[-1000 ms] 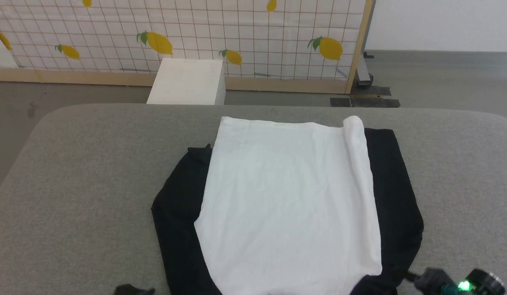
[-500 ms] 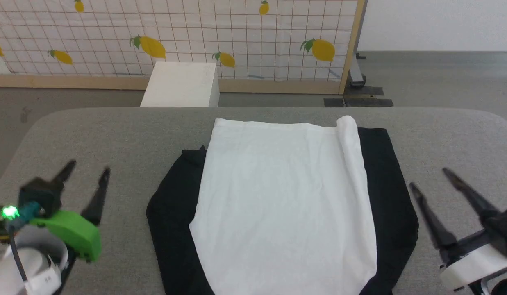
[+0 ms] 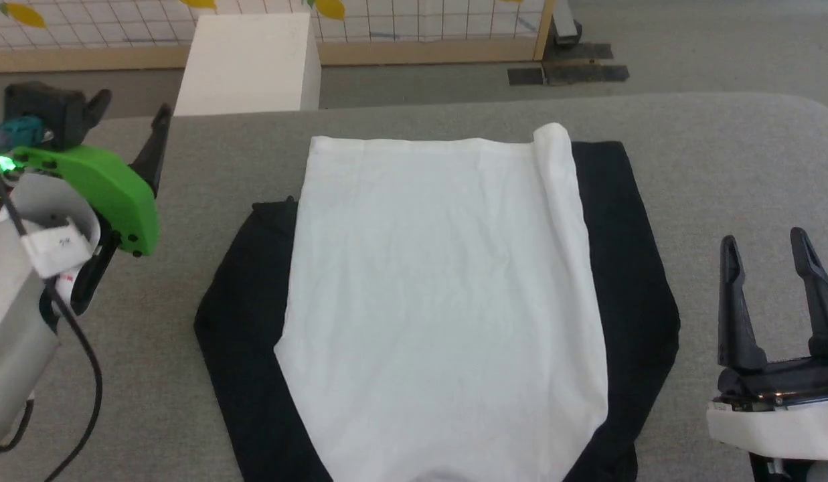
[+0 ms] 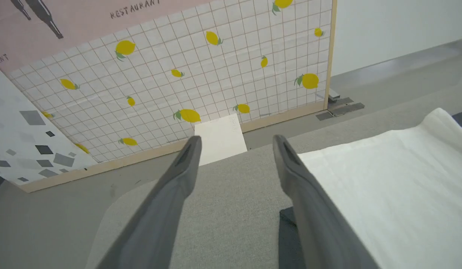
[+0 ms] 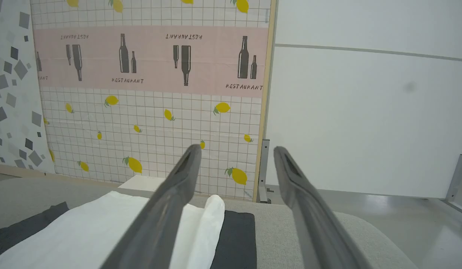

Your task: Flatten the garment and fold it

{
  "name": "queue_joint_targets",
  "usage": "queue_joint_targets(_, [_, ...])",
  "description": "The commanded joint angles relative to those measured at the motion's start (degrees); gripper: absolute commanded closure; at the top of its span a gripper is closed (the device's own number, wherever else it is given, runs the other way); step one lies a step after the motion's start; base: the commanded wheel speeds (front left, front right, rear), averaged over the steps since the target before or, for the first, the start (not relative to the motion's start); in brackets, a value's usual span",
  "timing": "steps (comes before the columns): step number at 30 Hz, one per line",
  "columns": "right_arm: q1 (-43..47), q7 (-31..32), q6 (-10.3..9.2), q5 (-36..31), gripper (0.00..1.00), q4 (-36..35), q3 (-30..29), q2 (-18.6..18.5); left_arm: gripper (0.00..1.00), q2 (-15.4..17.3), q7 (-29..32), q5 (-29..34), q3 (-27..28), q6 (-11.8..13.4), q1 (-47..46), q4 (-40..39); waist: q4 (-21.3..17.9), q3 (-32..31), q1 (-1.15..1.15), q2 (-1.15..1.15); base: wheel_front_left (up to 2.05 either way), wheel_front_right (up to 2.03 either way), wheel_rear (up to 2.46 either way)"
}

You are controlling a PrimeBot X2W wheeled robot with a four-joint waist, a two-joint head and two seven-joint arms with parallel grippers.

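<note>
Garment [image 3: 440, 301] is laid out flat on the grey, cloth-covered worktop [image 3: 721, 167]. Its white body is spread on top, and its black sleeves and shoulders are seen spreading out from under the white on both sides. The garment's far hem is drawn fairly straight. Along the right edge of the white body the fabric is rolled over into a long, narrow fold running from the far hem towards the near end. Light creases are seen across the white cloth. The near end of the garment is cut off by the bottom edge of the head view.

The left gripper [image 3: 131, 107] is held to the left of the garment, apart from it, with its jaws spread wide and nothing between them. A green housing [image 3: 112, 191] is carried just behind its fingers. The right gripper [image 3: 764, 239] is held to the right of the garment, clear of the black sleeve, with its jaws likewise spread and empty.

Beyond the garment's far left corner, off the worktop, a white box [image 3: 250, 63] is seen on the floor, and behind it a lemon-printed screen [image 4: 216, 74] is set.
</note>
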Motion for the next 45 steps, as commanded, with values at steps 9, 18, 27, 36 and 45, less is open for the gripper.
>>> queue_joint_targets(9, [-4.0,-0.6,-0.1,-1.9,0.0,-1.8,3.5,2.0,0.0,-4.8,20.3,-3.2,-6.5,-10.8,-12.2,14.1,-5.4,10.7,0.0,0.0,0.0,0.0,0.0])
queue_joint_targets(18, [-7.6,-0.6,-0.1,-3.2,0.0,-1.6,5.7,1.8,0.0,-6.9,33.0,-4.1,-10.8,-14.4,-17.7,22.0,-8.1,15.5,0.0,0.0,0.0,0.0,0.0])
queue_joint_targets(27, [-9.3,-0.6,-0.1,-3.7,0.0,-0.4,6.9,1.7,0.55,-7.8,39.7,-6.0,-14.9,-15.8,-16.3,27.3,-9.0,16.7,0.0,0.0,0.0,0.0,0.0])
queue_joint_targets(36, [-7.5,-0.6,-0.1,-3.8,0.0,0.6,5.6,1.6,1.0,-7.8,33.4,-10.2,-13.0,-16.1,-15.7,27.9,-5.2,11.3,0.0,0.0,0.0,0.0,0.0])
queue_joint_targets(45, [-2.6,-0.6,-0.1,-4.0,0.0,1.6,4.5,1.9,1.0,-1.8,24.1,-9.2,-15.5,-16.1,-13.8,18.6,-0.2,3.3,0.0,0.0,0.0,0.0,0.0])
